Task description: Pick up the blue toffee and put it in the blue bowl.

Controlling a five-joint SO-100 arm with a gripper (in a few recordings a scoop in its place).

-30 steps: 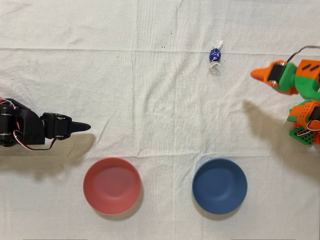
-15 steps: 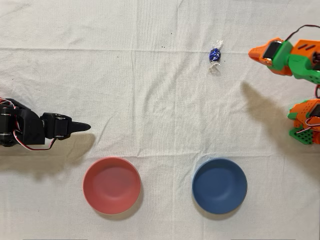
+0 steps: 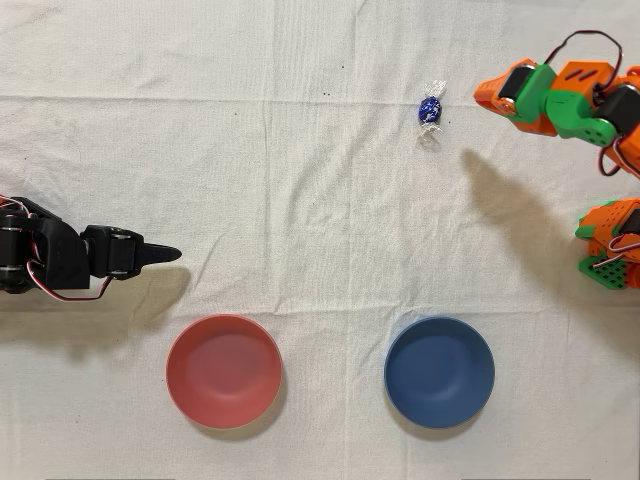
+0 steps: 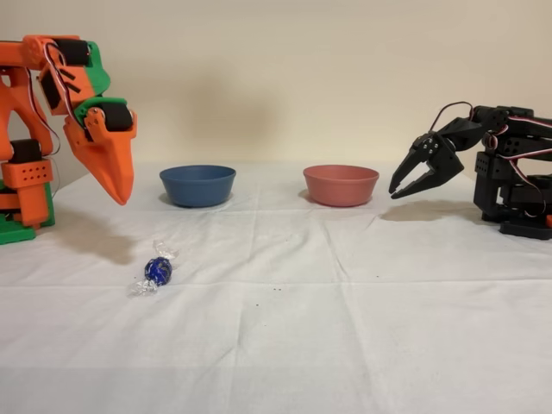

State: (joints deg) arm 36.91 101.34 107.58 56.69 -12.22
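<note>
The blue toffee [image 3: 429, 109] [image 4: 157, 271] lies on the white cloth, its clear wrapper ends sticking out. My orange gripper [image 3: 482, 93] [image 4: 122, 197] hangs in the air, shut and holding nothing, its tip pointing down. In the overhead view it is a short way right of the toffee; in the fixed view it is above and slightly left of it. The blue bowl [image 3: 439, 371] [image 4: 197, 185] stands empty, near the bottom edge in the overhead view.
A pinkish-red bowl [image 3: 223, 370] [image 4: 341, 185] stands beside the blue one. The idle black arm [image 3: 70, 260] [image 4: 483, 168] rests at the left in the overhead view. My orange base [image 3: 610, 245] sits at the right edge. The cloth is wrinkled.
My gripper has swung up the overhead picture and slightly left, closing in on the toffee. The toffee and bowls have not moved.
</note>
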